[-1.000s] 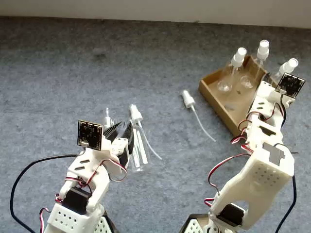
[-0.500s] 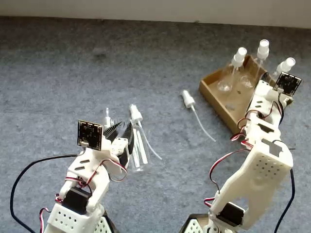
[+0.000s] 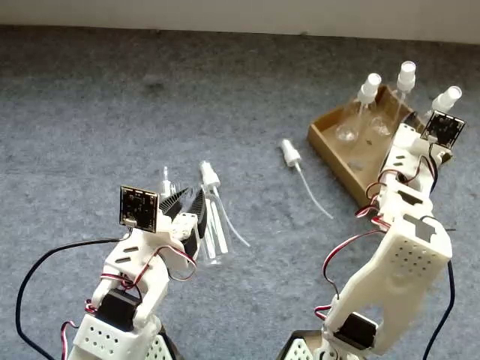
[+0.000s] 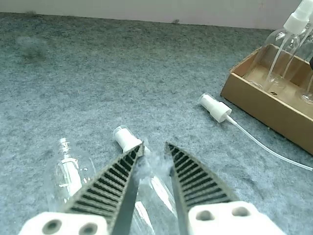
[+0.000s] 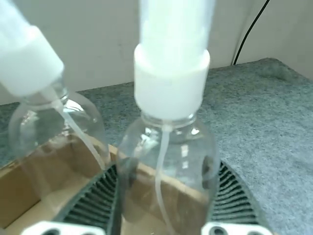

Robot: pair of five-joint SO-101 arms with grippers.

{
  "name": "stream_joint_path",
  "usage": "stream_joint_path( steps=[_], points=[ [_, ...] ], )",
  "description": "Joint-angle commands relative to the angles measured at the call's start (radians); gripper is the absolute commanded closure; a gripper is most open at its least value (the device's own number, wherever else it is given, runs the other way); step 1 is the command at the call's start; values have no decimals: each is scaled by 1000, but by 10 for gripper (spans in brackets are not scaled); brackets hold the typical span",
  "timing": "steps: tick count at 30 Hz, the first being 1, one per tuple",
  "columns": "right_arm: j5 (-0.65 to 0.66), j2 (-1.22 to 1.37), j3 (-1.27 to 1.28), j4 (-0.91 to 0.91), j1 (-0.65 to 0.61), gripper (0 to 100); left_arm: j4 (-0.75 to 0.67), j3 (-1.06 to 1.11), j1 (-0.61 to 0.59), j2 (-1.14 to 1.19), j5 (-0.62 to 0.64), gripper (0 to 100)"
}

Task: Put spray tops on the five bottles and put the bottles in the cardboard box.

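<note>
Uncapped bottle: you are seeing an uncapped bottle (image 4: 68, 174) lying on the grey bench (image 3: 112, 97), just beside your left arm's jaws.
Left gripper: your left gripper (image 4: 154, 147) is hanging low over the bench with its jaws a little apart, gripping nothing.
Second uncapped bottle: another uncapped bottle (image 3: 213, 225) is lying on its side under that gripper, showing through the gap between the jaws, with a loose white spray top by its neck.
Loose spray top: another loose spray top (image 3: 291, 155) is lying between the second uncapped bottle and the box, its thin tube trailing toward the arms.
Cardboard box: the cardboard box (image 4: 264, 105) is sitting at the far right.
Boxed bottles: a first boxed bottle (image 3: 352, 124) and a second boxed bottle (image 3: 390, 112) are standing inside it, both wearing spray tops.
Right gripper: your right gripper (image 5: 166, 171) is opening around a third bottle (image 5: 166, 142), topped, at the box's right end; you cannot tell whether its base is touching the box floor.
</note>
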Motion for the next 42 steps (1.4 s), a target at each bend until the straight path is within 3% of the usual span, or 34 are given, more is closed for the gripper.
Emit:
stream_joint_path(
  steps=[1,8,42],
  points=[
    [11,-25,-56,-28,2,848,3,19,-5,1,3,969],
    [9,-24,-47,-28,2,752,2,19,-5,1,3,969],
    [11,-213,58,-19,2,749,2,19,-7,1,3,969]
  ],
)
